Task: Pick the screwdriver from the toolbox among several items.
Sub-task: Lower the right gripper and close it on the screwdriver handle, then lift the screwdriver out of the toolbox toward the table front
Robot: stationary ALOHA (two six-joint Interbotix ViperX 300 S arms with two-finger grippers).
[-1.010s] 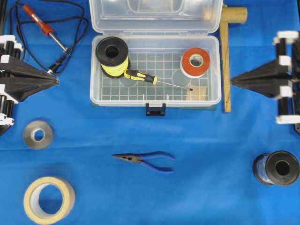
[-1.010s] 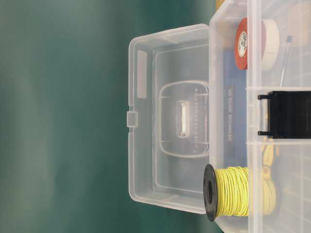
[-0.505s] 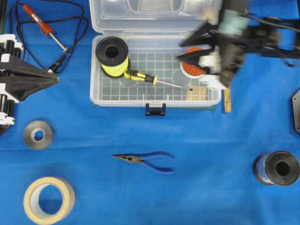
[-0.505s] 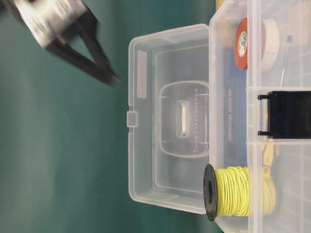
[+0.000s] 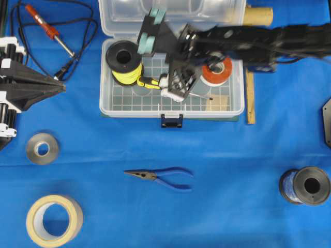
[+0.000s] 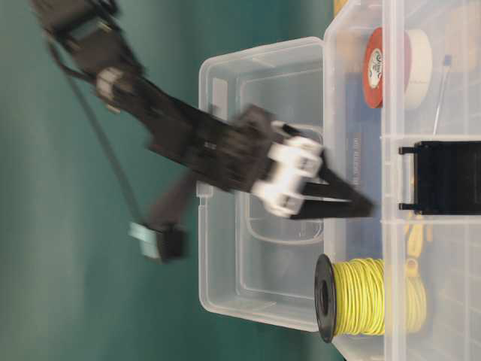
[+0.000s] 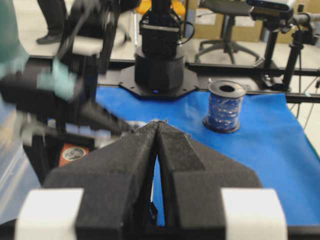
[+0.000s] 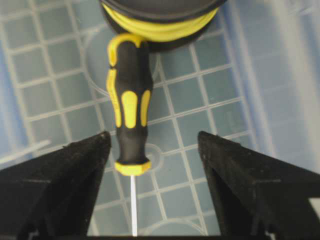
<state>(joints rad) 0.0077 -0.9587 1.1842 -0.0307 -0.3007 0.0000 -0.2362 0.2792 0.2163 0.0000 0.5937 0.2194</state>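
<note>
The screwdriver (image 5: pixel 149 82), with a yellow-and-black handle, lies on the gridded floor of the clear toolbox (image 5: pixel 134 110), its handle end against the yellow wire spool (image 5: pixel 123 61). My right gripper (image 5: pixel 177 87) reaches into the box and is open. In the right wrist view the gripper (image 8: pixel 155 140) has one finger on each side of the lower end of the screwdriver handle (image 8: pixel 131 107), which sits nearer the left finger. The orange-red tape roll (image 5: pixel 220 70) is partly hidden by the arm. The wooden block (image 5: pixel 218 103) lies at the front right of the box. My left gripper (image 5: pixel 60 89) is shut and empty at the left edge.
Blue-handled pliers (image 5: pixel 161 177) lie in front of the box. A red soldering iron (image 5: pixel 47 30) and its cord are at the back left. A grey roll (image 5: pixel 42 148), a masking tape roll (image 5: pixel 54 219), a blue-wire spool (image 5: pixel 305 185) and a wooden stick (image 5: pixel 250 82) lie around the box.
My right arm has swung in from the right edge, over the tape roll, and down into the toolbox over the screwdriver. The left arm has not moved.
</note>
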